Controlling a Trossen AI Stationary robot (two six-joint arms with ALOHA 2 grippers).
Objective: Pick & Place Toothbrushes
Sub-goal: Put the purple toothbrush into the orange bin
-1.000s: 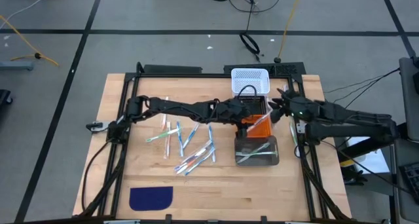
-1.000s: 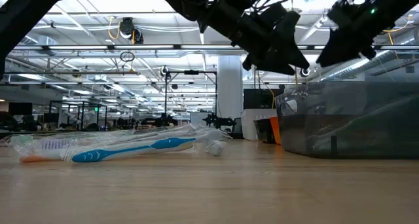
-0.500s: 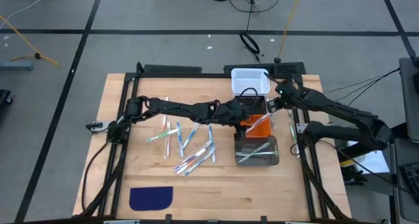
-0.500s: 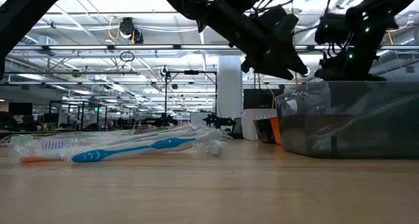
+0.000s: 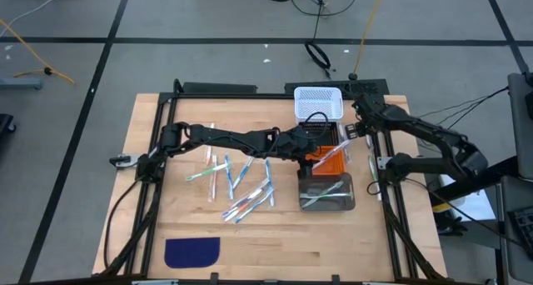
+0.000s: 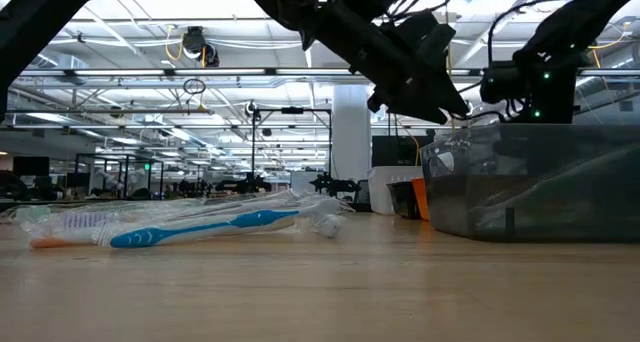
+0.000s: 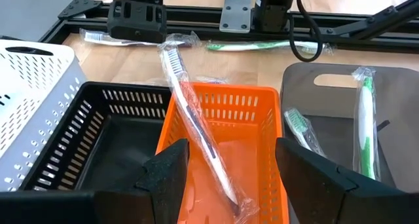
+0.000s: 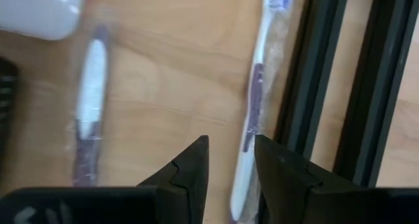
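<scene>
Light wooden table [image 5: 275,243] on a grey tiled floor, an open industrial hall behind. Four bins at right: white, black, orange, clear; roughly eight toothbrushes [image 5: 237,181] lie mid-table. Left gripper [image 7: 232,168] hangs part-open, empty, over the orange bin [image 7: 262,103], where one wrapped brush leans; right gripper [image 8: 229,165] stands part-open, empty.

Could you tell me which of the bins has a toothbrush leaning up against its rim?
The orange bin: its wrapped toothbrush leans over the rim, unlike the others.

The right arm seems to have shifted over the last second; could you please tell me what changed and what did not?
The right tool swung from beside the orange bin down toward the table, and now looks down at wrapped toothbrushes by the frame, jaws slightly apart and empty. The left tool remains open above the orange bin. The loose toothbrushes have not moved.
</scene>
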